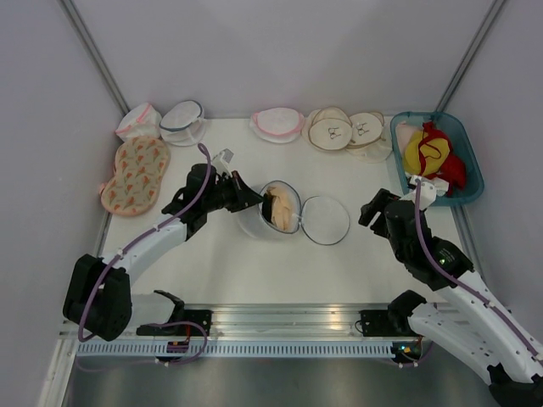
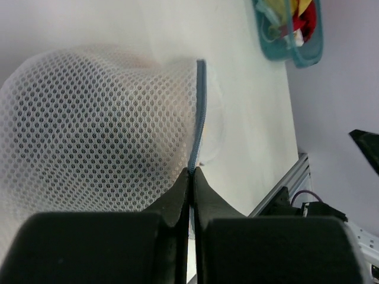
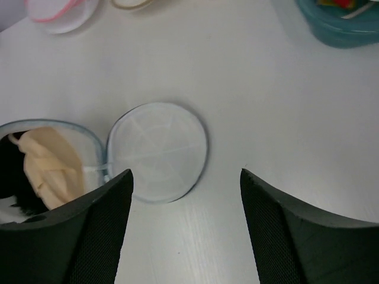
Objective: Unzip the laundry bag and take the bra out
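- Seeing the laundry bag (image 1: 259, 225) sitting near the middle of the table (image 1: 254, 280) in the top view, unzipped, its mouth gaping toward 3 o'clock.
- We are seeing its round lid flap (image 1: 326, 220) lying flat on the table at 3 o'clock of the bag body, joined to it at one edge.
- We are noting that the bra (image 1: 282, 208) is sitting inside the open bag, with its peach padding showing through the mouth.
- We are reading the left gripper (image 2: 190, 177) as clenched. Its wrist view is showing both fingers pressing together on the blue-grey zipper trim (image 2: 199, 106) at the bag's rim, with mesh bulging at 10 o'clock of the fingertips.
- In the top view that gripper is meeting the bag from 9 o'clock.
- We are reading the right gripper (image 3: 185, 173) as released: jaws standing wide apart and gripping nothing. It is hanging over the table at 3 o'clock of the lid flap, apart from it.
- We are seeing the teal tray (image 1: 471, 170) sitting at the table's 1 o'clock corner and holding red and yellow garments (image 1: 437, 157).
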{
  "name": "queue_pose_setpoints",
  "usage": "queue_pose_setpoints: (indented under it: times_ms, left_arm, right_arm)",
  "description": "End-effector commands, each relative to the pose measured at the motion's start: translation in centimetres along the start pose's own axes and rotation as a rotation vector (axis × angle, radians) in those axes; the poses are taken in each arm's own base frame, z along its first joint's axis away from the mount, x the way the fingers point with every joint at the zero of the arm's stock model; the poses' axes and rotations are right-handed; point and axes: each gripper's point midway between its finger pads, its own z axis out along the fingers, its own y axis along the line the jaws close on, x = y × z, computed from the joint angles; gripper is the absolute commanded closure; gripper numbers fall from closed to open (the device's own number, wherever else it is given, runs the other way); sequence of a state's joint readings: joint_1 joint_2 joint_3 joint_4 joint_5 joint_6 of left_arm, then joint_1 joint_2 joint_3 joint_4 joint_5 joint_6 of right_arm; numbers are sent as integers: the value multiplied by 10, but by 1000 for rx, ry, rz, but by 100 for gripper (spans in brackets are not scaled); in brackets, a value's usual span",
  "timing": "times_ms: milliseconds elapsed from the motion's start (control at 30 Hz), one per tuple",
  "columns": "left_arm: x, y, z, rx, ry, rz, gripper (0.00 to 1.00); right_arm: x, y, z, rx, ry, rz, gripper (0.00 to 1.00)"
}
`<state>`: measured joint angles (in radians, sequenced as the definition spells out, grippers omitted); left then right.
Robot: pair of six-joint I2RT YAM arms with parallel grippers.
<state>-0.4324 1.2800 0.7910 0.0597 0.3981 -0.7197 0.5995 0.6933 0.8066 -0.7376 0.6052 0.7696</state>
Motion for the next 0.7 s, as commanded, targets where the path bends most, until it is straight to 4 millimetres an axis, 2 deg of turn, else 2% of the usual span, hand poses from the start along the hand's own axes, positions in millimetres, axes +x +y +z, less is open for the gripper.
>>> queue_pose_setpoints:
  times_ms: [0,33,100,133,200,333,400,433,500,533,600,667]
  left_arm:
    - [25,25,-3,-64,64,15,98]
    - [29,27,-2,-68,74,12,98]
    - [37,33,-2,-75,97,3,98]
    - [39,34,-2,-77,102,3,98]
    - [47,41,-5,-103,124,-8,98]
    - [48,45,-10,-125,111,-3,98]
    - [48,45,-12,-127,106,-2,98]
    - [48,45,-13,-129,108,-1,98]
    - [49,46,-13,-131,111,-3,98]
    - [50,46,-14,-132,110,-3,98]
    - [50,45,-14,-126,114,-7,98]
    - [51,44,-16,-124,113,-12,98]
  right_arm:
    - [-8,61,-9,-319,0,-52,23]
    - [8,82,-16,-441,76,-77,26]
    - [20,102,-10,-504,140,-106,27]
    - [32,118,-10,-580,195,-121,27]
    - [39,136,-13,-673,222,-124,28]
    - [54,151,1,-718,264,-160,29]
    - [60,161,1,-760,291,-183,30]
    - [69,164,9,-754,311,-213,30]
    - [72,172,13,-757,315,-240,31]
    - [82,175,19,-749,339,-272,31]
    - [85,183,24,-742,335,-296,31]
    - [97,188,32,-724,347,-337,30]
